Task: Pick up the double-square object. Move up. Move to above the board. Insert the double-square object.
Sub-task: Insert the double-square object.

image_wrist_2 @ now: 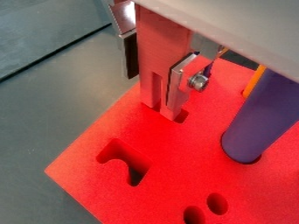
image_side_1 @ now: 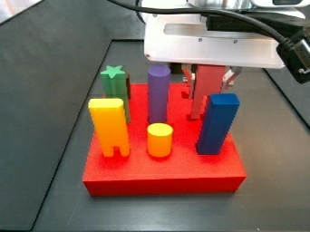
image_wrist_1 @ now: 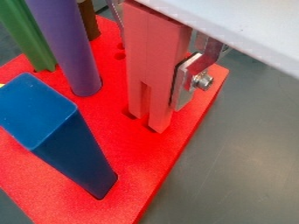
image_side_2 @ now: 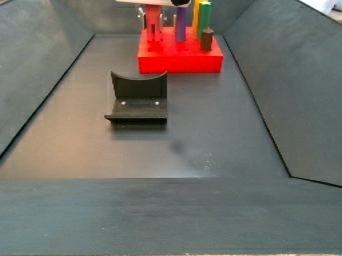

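The double-square object (image_wrist_1: 149, 61) is a slim red post with a split foot, and it stands upright between the fingers of my gripper (image_wrist_2: 155, 87), which is shut on it. One silver finger (image_wrist_1: 187, 80) presses its side. Its foot meets the top of the red board (image_wrist_1: 163, 179) at a hole near the board's edge, as the other wrist view also shows (image_wrist_2: 158, 52). In a side view the gripper (image_side_1: 206, 83) holds the post (image_side_1: 204, 98) at the back of the board (image_side_1: 164, 174), behind the blue post.
On the board stand a blue rectangular post (image_side_1: 218, 122), a purple cylinder (image_side_1: 158, 91), a green star post (image_side_1: 115, 86), a yellow-orange arch post (image_side_1: 109, 127) and a short yellow cylinder (image_side_1: 160, 140). Open holes (image_wrist_2: 122, 162) show near one corner. The fixture (image_side_2: 136, 98) stands on the floor.
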{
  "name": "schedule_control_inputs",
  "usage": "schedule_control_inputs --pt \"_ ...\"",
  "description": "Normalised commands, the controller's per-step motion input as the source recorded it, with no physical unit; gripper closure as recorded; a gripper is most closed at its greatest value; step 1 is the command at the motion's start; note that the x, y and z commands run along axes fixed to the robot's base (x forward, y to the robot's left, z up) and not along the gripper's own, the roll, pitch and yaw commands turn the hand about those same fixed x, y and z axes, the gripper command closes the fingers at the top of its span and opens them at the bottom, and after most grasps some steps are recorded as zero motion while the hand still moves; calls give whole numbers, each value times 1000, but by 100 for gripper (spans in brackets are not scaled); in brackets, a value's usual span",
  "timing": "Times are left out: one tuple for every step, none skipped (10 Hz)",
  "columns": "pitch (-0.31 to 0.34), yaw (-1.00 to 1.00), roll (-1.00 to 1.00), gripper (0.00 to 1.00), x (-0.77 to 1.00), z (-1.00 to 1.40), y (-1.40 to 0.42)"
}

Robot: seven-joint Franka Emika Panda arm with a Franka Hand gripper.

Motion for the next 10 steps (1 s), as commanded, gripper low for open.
schedule_control_inputs --pt "-41 0 41 100 -386 -151 -14" --pt "-57 69 0 100 -94 -143 -97" --pt "-33 294 80 100 -14 -343 -209" --pt "-23 537 110 100 40 -554 -251" --pt "-43 777 0 100 154 -606 -103" --pt "-83 817 -37 100 137 -614 0" --pt "-123 740 -21 100 157 -617 71" --pt "-43 209 7 100 340 -397 163" --pt "-26 0 7 100 0 -120 -51" --pt "0 -14 0 100 254 -220 100"
